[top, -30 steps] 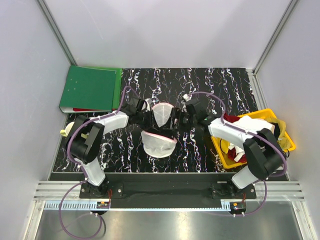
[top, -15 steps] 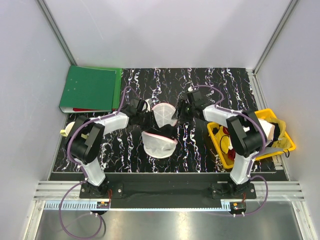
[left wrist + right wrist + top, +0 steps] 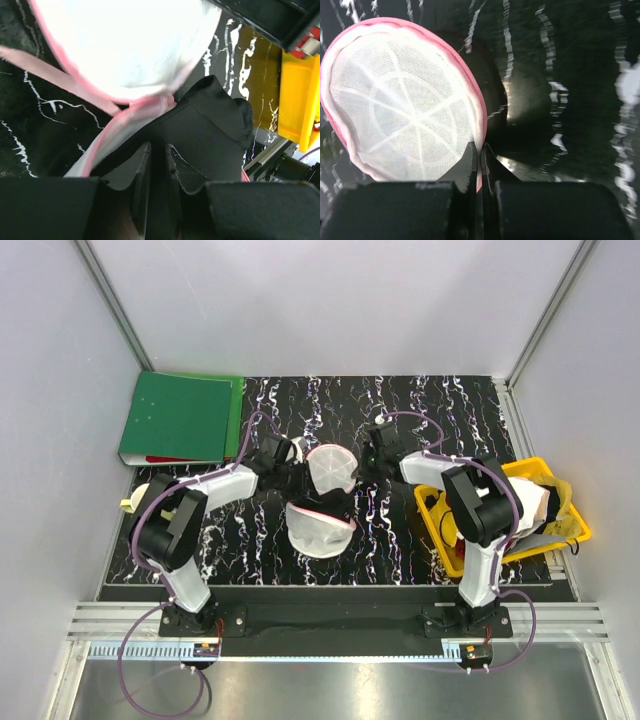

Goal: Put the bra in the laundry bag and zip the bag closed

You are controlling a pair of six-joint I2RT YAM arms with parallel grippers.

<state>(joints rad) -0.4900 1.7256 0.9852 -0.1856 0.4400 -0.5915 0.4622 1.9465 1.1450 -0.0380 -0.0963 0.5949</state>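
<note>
Snapped shut from wide, my right gripper [image 3: 480,148] pinched the laundry bag [image 3: 405,100] rim at 3 o'clock while my left gripper [image 3: 157,152], narrow, held the bra [image 3: 210,120], which still needed tucking inside.

Overhead and close wrist views share the laundry bag [image 3: 330,470].

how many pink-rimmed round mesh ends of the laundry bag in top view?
2. The raised end stands tilted at the middle; the lower end lies just below it in the view. None looks hidden.
</note>
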